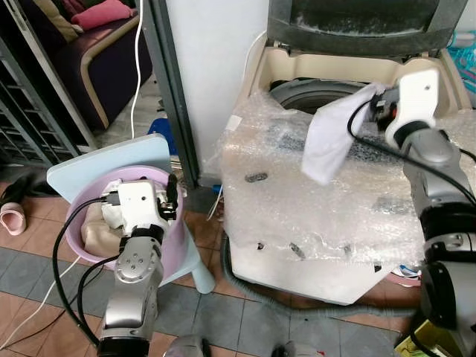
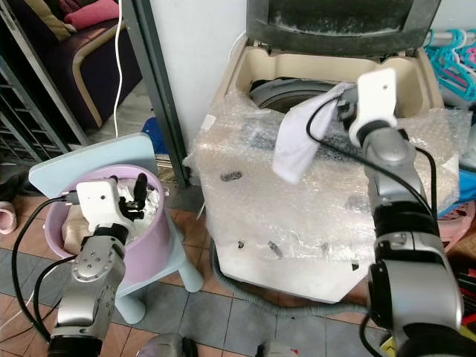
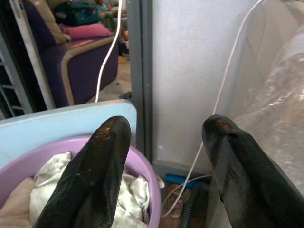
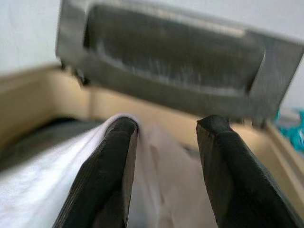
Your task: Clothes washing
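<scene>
Nearest me, my left gripper (image 1: 172, 195) hangs with its fingers spread, holding nothing, over the pink basin (image 1: 178, 236) of laundry on the pale blue stool (image 1: 97, 165). Further out, my right gripper (image 4: 164, 142) carries a white cloth (image 1: 331, 137) draped at its fingers above the bubble-wrapped washing machine (image 1: 297, 216), by the open drum (image 1: 312, 95) and raised lid (image 1: 349, 22).
</scene>
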